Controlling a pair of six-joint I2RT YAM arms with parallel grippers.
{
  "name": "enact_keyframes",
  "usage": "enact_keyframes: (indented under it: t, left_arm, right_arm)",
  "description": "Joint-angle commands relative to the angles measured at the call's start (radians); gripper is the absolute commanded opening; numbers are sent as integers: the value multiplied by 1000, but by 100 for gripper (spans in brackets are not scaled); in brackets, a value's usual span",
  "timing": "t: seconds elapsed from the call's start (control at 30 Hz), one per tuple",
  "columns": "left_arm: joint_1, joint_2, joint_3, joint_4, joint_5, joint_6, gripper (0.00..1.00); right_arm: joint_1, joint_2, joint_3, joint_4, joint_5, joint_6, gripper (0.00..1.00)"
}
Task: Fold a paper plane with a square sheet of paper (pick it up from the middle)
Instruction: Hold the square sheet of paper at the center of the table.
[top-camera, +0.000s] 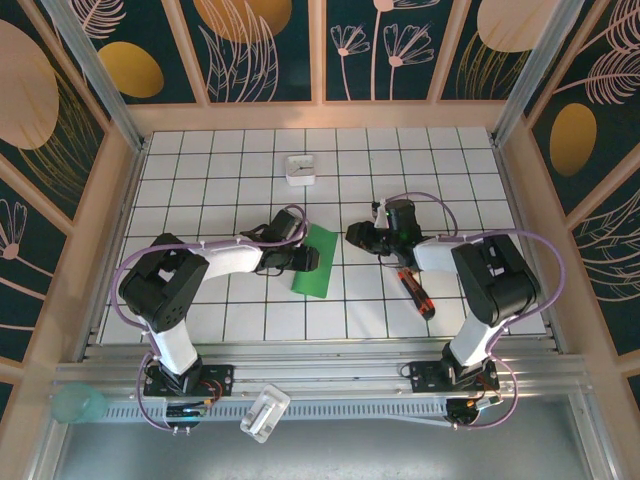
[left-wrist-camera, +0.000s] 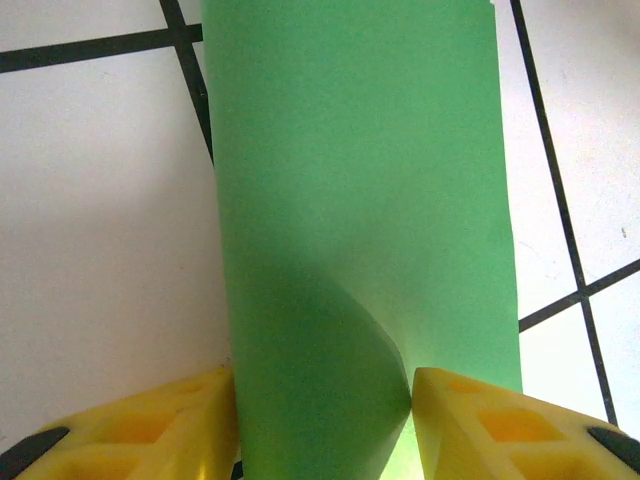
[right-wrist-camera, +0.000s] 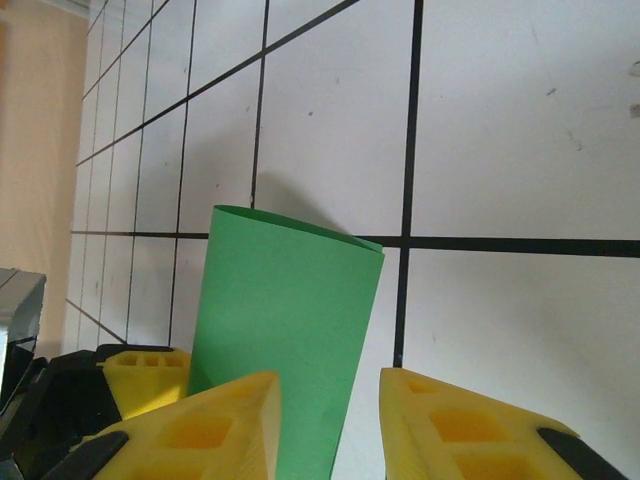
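We see the square sheet of paper near the middle of the tiled table, doubled over into a soft loop rather than a flat fold. The left gripper pinches it from its left side, both yellow pads touching the green and the loop bulging between them. The right gripper hovers just to the paper's right, apart from it, jaws spread over bare tile and holding nothing.

We judge a crooked crease the main risk. We cannot tell whether the layers' edges line up, and pressing the loop down would set any mismatch. The thin paper could also slide from the pads, or the right gripper could shove it by coming in low. The utility knife beside the right arm could be knocked.
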Motion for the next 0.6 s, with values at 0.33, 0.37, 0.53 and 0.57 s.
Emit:
enact_keyframes:
  t: [0.33,0.37,0.53,0.57]
  left_arm:
    - [-9,68,-6,-46,-24,-37,51]
    - [-9,69,-6,-46,-27,-41,51]
    - [-10,69,-10,-37,-29,-52,51]
    - [-10,69,-9,-37,-27,-52,51]
  right_arm:
    - [-7,-40,-20,-59,45,-49,31]
    - [-8,-40,-20,-57,44,-48,31]
    - [-6,-44,-21,-60,46,-49,31]
    - [-7,-44,-20,-61,46,-50,31]
